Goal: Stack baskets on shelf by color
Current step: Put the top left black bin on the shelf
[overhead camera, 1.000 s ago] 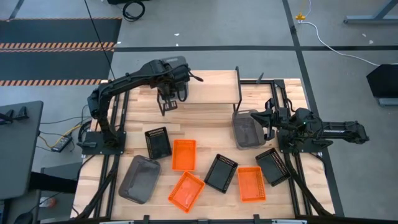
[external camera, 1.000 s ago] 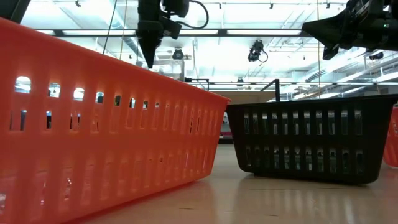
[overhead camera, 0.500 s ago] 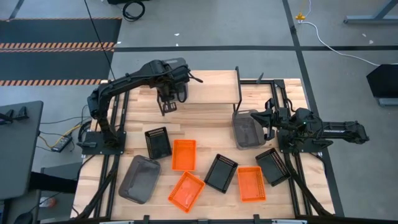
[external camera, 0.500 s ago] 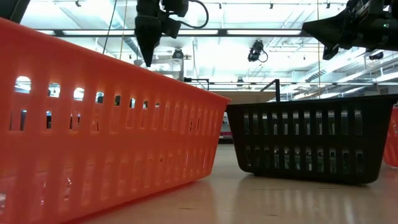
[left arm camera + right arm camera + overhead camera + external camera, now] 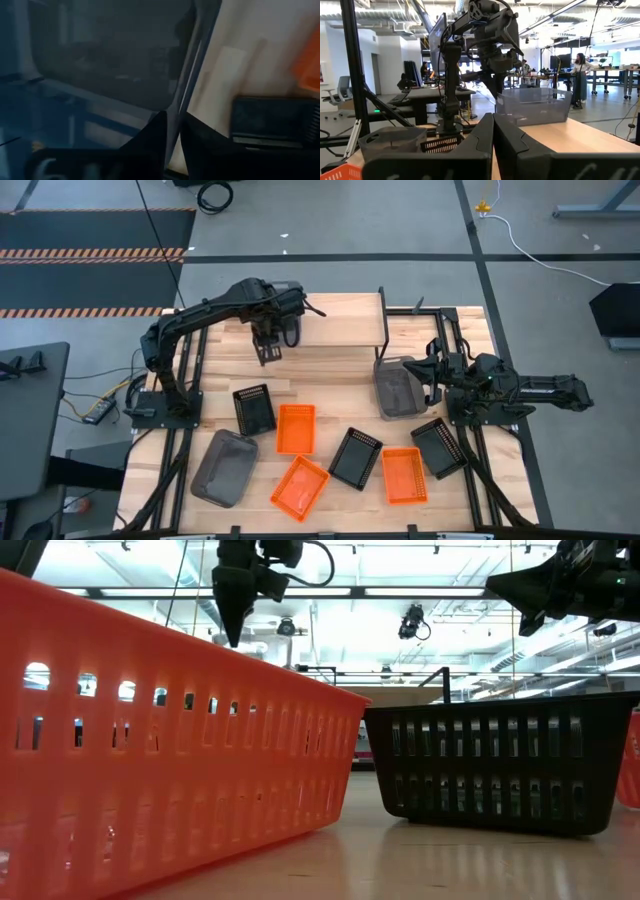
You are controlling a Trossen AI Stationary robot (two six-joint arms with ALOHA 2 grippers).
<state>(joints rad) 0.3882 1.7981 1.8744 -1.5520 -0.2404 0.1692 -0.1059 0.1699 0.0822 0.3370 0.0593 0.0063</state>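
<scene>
My left gripper (image 5: 268, 352) (image 5: 232, 632) (image 5: 173, 131) hangs slightly open, pointing down, in front of the shelf's (image 5: 340, 320) left part. One grey basket (image 5: 532, 104) stands on the shelf's plank; the left arm covers it in the high view. My right gripper (image 5: 406, 368) (image 5: 493, 125) is shut above the far edge of a second grey basket (image 5: 398, 390) on the table's right. The third grey basket (image 5: 225, 468), three orange baskets (image 5: 296, 428) (image 5: 300, 487) (image 5: 404, 475) and three black ones (image 5: 253, 408) (image 5: 355, 458) (image 5: 438, 447) lie flat on the table.
Black metal frame posts (image 5: 384, 315) stand at the shelf's right end and along the table's right side. In the low view an orange basket (image 5: 150, 740) and a black basket (image 5: 500, 760) fill the foreground. People (image 5: 580, 75) stand far off in the room.
My left gripper has drifted a little toward the table's left, starting to open. The right arm and the baskets on the table have kept still.
</scene>
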